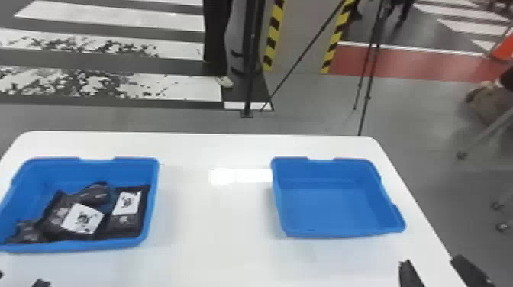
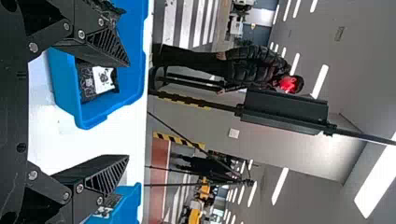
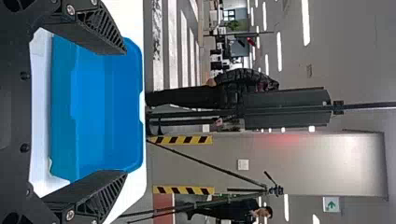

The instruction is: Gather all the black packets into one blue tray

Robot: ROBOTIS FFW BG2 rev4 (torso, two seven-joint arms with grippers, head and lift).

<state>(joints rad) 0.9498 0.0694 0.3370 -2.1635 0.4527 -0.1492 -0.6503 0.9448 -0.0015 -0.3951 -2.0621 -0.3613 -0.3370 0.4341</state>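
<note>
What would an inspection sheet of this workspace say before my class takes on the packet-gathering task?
Surface: white table, bright glare between the trays
Job's things: black packets lying together in the left blue tray, exact count unclear; right blue tray stands apart from it
Clutter: nothing seen
Grippers: left pincer open, near left; right pincer open, near right
Cables: nothing seen
Surroundings: grey floor with white stripes, tripod legs, column edged in yellow and black

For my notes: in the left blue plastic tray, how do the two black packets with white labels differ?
The right packet lies by the right wall of the tray; the left packet, nearer the middle. The right packet sits almost square; the left packet, slanted. Both are black with white labels.
</note>
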